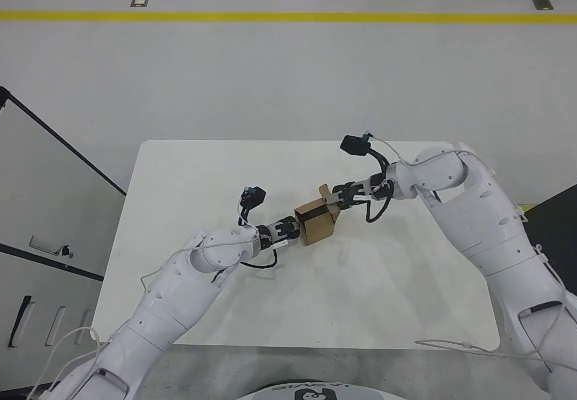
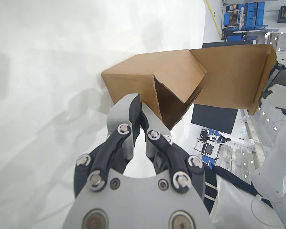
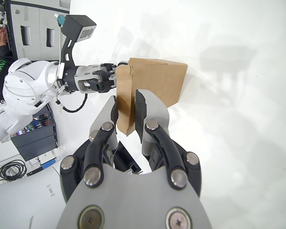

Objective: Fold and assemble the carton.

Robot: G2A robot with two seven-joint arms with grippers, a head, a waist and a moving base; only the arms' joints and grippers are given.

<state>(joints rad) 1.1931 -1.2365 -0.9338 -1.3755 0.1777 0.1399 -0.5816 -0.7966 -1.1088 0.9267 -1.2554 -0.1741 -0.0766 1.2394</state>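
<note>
Left claw [image 2: 140, 114] shut against one side of carton, right claw [image 3: 126, 110] closing on flap at opposite side.

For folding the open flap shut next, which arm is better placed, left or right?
Right, probably. The right hand pinches the open flap, standing out from the carton, while the left hand presses against the carton's opposite end, suited to bracing it.

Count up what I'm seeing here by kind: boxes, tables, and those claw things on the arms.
Brown carton: 1
End effectors: 2, the left end effector and the right end effector, the left one shut against the carton, the right one closing on its flap
White table: 1
Total: 4
</note>
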